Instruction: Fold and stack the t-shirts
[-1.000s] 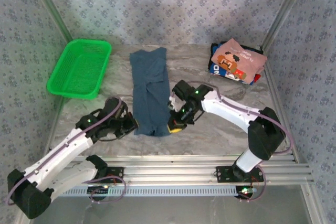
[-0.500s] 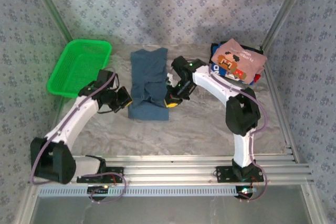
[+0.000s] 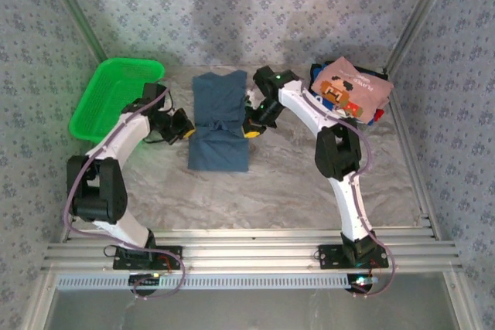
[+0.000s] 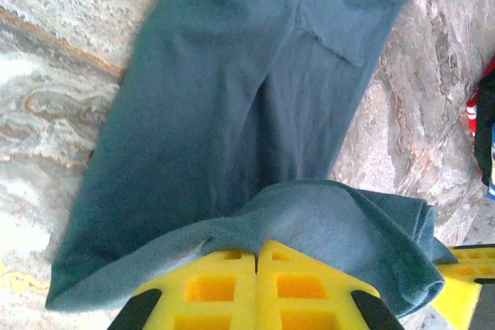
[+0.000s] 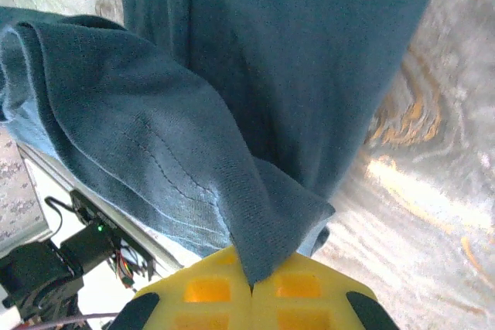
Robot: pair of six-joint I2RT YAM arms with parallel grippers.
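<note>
Left gripper [image 4: 257,256]: yellow ribbed pads pressed together, pinching one hem corner of the plain dusty teal-blue knit t-shirt [image 4: 232,106]. Right gripper [image 5: 251,282]: likewise pinching the opposite hem corner.

Hem is raised over the shirt's middle. The rest lies flat on the grey marbled tabletop [image 3: 294,183], centre toward 12 o'clock.

Judged light, limp and grippy. Hold both corners or it sags.

Folded pink printed shirt [image 3: 352,89] lies atop the dark blue shirts [image 3: 319,101] at 2 o'clock. Green plastic mesh basket [image 3: 116,102] at 10 o'clock.

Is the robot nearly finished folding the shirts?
Not quite. Done: the pink shirt tops a folded pile at the far right. In hand: both arms' jaws are shut on the teal shirt, its near edge lifted over its middle. Left: finish that fold and stack it on the pile.
</note>
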